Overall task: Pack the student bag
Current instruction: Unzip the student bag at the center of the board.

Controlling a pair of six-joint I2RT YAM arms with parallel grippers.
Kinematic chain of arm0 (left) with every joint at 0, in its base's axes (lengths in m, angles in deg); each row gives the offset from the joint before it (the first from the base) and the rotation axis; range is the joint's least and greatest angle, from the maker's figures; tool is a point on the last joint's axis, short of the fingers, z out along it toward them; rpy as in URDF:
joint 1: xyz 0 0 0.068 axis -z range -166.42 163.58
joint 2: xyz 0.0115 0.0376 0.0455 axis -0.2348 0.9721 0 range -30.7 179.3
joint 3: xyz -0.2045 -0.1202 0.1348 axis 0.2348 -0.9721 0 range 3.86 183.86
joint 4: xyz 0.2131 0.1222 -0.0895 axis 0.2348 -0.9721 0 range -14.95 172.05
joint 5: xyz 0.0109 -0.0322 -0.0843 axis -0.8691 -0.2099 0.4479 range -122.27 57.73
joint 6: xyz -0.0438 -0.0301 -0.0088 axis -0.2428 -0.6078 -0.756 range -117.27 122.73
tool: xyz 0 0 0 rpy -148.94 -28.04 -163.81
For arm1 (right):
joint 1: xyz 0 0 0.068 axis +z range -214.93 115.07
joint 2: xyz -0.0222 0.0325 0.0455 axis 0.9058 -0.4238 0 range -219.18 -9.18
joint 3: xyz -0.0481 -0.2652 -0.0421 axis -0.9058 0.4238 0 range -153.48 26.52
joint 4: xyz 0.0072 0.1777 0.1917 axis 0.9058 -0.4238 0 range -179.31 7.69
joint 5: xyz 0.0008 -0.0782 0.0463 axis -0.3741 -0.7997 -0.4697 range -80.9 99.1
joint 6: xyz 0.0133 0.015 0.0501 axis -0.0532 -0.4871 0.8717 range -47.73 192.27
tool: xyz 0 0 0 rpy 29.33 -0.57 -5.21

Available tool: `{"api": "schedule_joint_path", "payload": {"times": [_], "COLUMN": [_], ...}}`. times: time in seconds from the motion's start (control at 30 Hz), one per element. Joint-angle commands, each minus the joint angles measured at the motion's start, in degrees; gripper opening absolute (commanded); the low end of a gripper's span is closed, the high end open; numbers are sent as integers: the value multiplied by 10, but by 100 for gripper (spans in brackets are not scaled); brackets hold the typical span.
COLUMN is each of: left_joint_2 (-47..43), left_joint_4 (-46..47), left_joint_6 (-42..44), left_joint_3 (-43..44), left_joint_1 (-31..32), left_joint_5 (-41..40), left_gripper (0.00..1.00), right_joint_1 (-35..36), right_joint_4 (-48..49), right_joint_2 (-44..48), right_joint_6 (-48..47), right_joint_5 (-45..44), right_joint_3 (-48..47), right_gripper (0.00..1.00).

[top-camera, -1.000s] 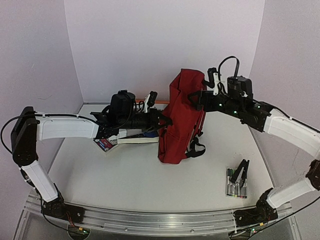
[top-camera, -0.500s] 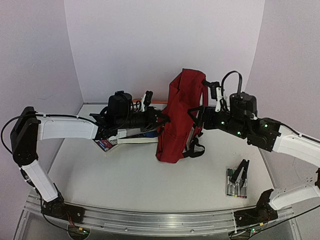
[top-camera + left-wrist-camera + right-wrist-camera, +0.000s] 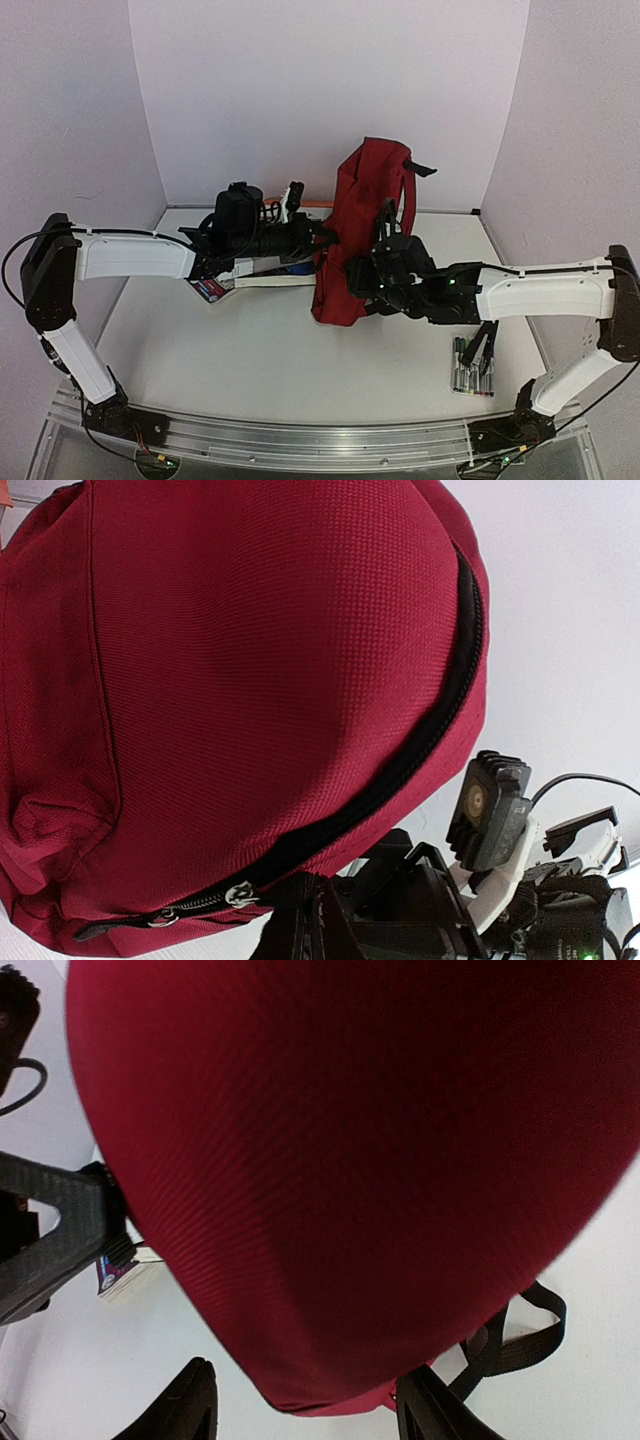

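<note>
Standing upright, student bag (image 3: 360, 215); L gripper (image 3: 323, 238) pinched shut on its zip edge; R gripper (image 3: 305, 1372) spread wide, straddling bag's btm corner.

R gripper (image 3: 305, 1405) dropped to bag (image 3: 360, 200) base, prob. narrowing

student bag (image 3: 358, 240): table (image 3: 250, 350) centre | books (image 3: 275, 281): left of it | markers (image 3: 461, 368): right-front

1. The student bag (image 3: 250, 680) is red cloth, matt, with a fine rough weave.
2. Its zip (image 3: 445, 725) is black cloth, and the zip pull (image 3: 238, 893) is shiny metal.
3. Its straps (image 3: 550, 1310) are black woven cloth.
4. The table (image 3: 250, 360) under the bag is white, smooth and matt.
</note>
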Motion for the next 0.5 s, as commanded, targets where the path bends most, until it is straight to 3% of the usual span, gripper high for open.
{"api": "schedule_joint_path", "payload": {"times": [0.0, 0.07, 0.3, 0.47], "left_joint_2": [-33, -33, -34, -38], "left_joint_4": [37, 37, 24, -4], "left_joint_6": [-7, -8, 13, 43], "left_joint_3": [-5, -5, 26, 68], "left_joint_1": [-6, -6, -7, -10], "left_joint_5": [-4, -2, 28, 48], "left_gripper": [0, 0, 0, 0], "right_joint_1": [3, 4, 4, 4], "right_joint_4": [33, 37, 39, 24], "right_joint_2": [-48, -65, -93, -91], "right_joint_6": [6, -5, -45, -100], "right_joint_5": [-43, -45, -39, -27], "right_joint_3": [-60, -71, -83, -79], "right_gripper": [56, 48, 3, 0]}}
